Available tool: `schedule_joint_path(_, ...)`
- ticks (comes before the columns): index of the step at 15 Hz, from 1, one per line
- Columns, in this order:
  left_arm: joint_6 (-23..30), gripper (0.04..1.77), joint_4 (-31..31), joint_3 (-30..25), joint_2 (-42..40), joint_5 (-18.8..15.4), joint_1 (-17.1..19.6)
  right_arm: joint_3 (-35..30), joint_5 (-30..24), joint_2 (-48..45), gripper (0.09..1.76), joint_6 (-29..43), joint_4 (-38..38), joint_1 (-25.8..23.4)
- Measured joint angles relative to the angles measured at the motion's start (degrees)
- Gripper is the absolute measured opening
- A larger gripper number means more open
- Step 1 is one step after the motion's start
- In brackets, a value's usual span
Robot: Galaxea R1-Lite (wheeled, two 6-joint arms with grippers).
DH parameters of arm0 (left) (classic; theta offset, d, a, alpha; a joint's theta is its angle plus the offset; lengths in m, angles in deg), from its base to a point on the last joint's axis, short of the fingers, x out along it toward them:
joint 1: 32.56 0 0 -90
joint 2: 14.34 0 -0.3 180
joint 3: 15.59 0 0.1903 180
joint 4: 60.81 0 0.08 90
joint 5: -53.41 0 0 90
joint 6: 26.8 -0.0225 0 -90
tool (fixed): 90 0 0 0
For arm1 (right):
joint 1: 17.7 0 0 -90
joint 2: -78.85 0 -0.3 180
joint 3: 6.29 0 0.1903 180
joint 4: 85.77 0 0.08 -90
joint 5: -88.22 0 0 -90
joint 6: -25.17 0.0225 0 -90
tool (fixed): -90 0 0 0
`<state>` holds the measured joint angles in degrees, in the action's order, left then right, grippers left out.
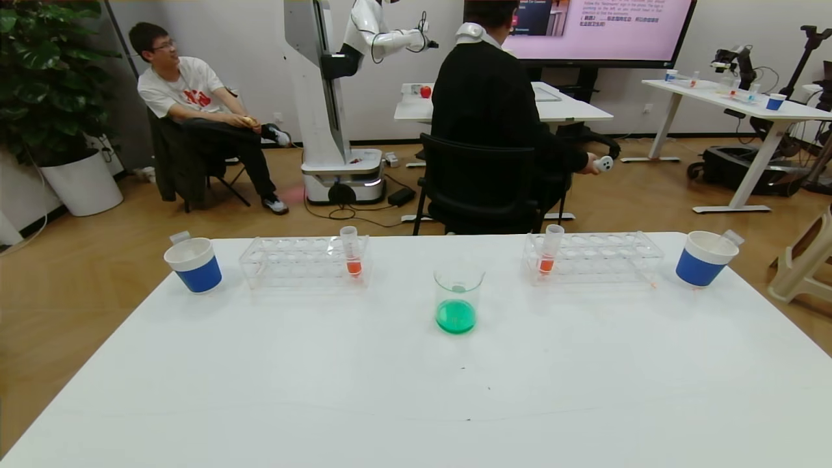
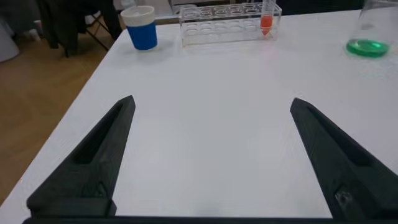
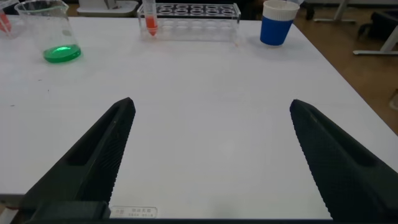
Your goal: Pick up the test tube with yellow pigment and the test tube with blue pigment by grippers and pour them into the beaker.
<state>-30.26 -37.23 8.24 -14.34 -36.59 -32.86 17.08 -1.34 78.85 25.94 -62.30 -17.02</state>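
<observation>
White table (image 1: 416, 390), bearing the beaker (image 1: 458, 300) of green liquid at centre between two clear racks (image 1: 304, 261), each with an orange-red tube (image 1: 351, 251). Left gripper (image 2: 211, 155) and right gripper (image 3: 211, 155) both spread wide, empty, low over bare tabletop near the front edge. Blue-and-white cups (image 1: 194, 264) at either far corner, each with a tube end poking out, colour impossible to tell.

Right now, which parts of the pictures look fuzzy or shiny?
Head view: the clear glass beaker with green liquid looks sharp, and the white table shows soft glare. Left wrist view: the black left gripper looks fuzzy up close. Right wrist view: the right gripper looks fairly sharp.
</observation>
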Motion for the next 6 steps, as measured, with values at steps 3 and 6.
schedule_joint_path(3,2.5,1.74,-0.1,-0.4,0.0,0.0,0.0,0.0,0.0,0.0,1.74,0.0,0.0,0.0)
schedule_joint_path(6,2.5,1.74,-0.1,-0.4,0.0,0.1,0.0,0.0,0.0,0.0,1.74,0.0,0.0,0.0)
